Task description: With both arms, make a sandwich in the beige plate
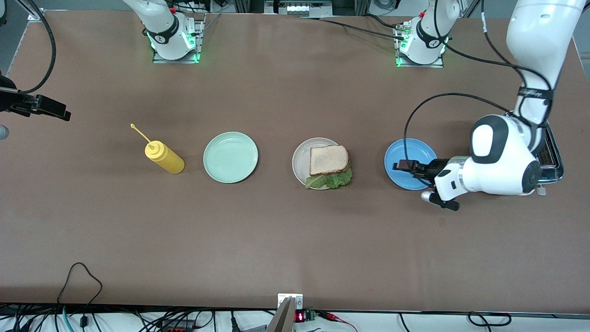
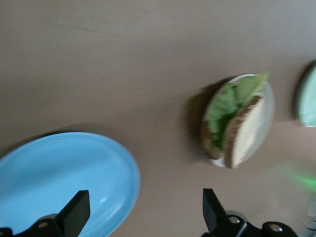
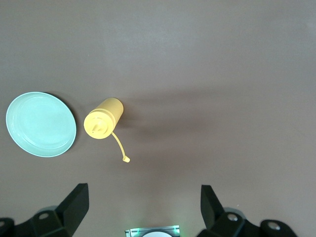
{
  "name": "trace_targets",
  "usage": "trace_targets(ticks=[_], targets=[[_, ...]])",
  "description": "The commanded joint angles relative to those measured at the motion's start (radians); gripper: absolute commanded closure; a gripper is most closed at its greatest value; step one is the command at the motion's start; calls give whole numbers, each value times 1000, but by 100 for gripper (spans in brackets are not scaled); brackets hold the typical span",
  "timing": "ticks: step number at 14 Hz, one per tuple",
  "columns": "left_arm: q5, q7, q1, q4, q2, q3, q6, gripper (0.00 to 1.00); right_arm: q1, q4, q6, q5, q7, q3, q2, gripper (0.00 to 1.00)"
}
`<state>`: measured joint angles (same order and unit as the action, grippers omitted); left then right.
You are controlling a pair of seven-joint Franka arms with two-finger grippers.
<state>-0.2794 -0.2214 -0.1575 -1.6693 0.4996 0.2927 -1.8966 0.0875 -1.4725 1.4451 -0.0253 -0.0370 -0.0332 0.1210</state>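
Sandwich (image 1: 329,167) fills beige plate (image 1: 300,161); both end effectors apparently spread, empty.

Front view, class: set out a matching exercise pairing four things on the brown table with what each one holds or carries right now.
Things:
1. round mint-green plate
2. round pale beige plate
3. round blue plate
4. yellow plastic squeeze bottle

States:
A. holds the bread-and-lettuce sandwich
B. bare, with the open left gripper over it
C. bare, with nothing over it
D. cap hanging off on its strap

Pairs: 1-C, 2-A, 3-B, 4-D
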Motion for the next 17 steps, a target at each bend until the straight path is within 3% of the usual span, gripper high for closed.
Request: trace_targets(ticks=[1, 3, 7, 10, 12, 15, 16, 17], targets=[[223, 56, 18, 35, -59, -24, 56, 0, 0, -12, -8, -13, 15, -2, -17, 0], [385, 60, 65, 69, -93, -75, 54, 0, -2, -12, -17, -13, 12, -2, -20, 0], [376, 71, 123, 153, -170, -200, 62, 0, 5, -8, 4, -2, 20, -2, -9, 0], [332, 129, 219, 194, -237, -349, 83, 0, 20, -2, 17, 5, 20, 10, 8, 0], [260, 172, 210, 198, -276, -362, 117, 0, 26, 0, 37, 1, 19, 10, 8, 0], [270, 250, 205, 192, -335, -362, 238, 0, 41, 0, 104, 4, 3, 12, -6, 0], [273, 254, 181, 188, -337, -344, 241, 0, 41, 0, 109, 4, 2, 12, -6, 0], [275, 252, 126, 183, -336, -275, 238, 0, 41, 0, 115, 7, 2, 12, -6, 0]])
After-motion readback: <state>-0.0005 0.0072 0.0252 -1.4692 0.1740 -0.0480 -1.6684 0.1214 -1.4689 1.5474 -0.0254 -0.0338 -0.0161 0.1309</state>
